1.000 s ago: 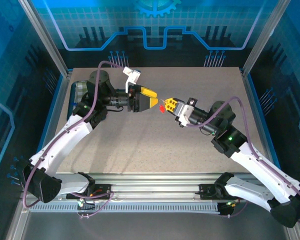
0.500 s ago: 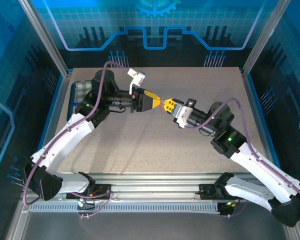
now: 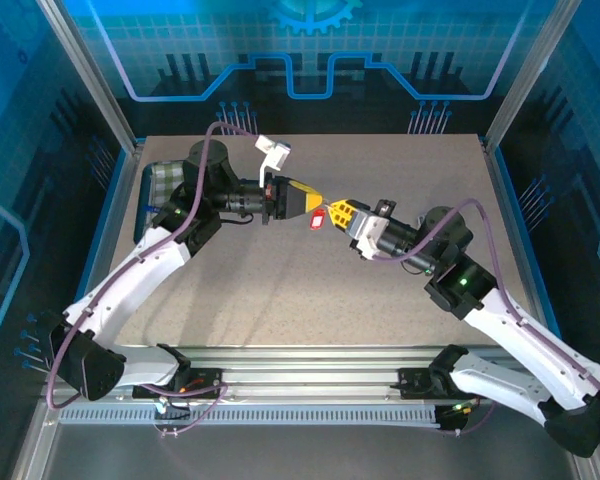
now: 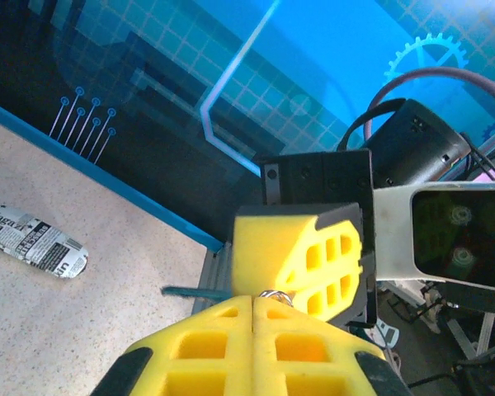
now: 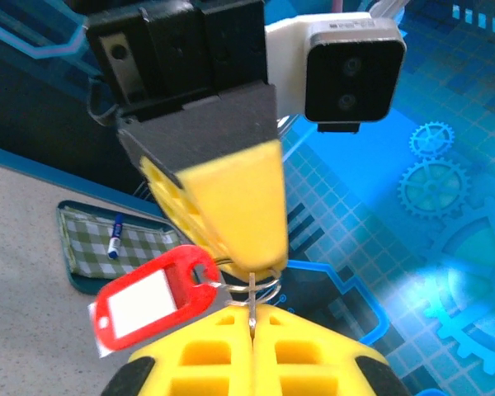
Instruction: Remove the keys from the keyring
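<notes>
Thin silver wire keyring (image 5: 261,285) hangs mid-air over speckled beige worktop (image 3: 280,300), pinched between my two yellow hands. Right hand (image 5: 252,318) clamped on it; left hand (image 4: 253,307) fingers together, seemingly nipping opposite side. Red plastic tag (image 5: 153,299) dangles beside. Wire light, springy, slippery: I judge coil edge best hold.

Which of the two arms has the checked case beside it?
The left arm: the checked case lies by its elbow; the right arm is on the opposite side.

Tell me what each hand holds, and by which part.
The left hand and right hand both pinch the keyring by its metal coil; the red tag hangs free.
</notes>
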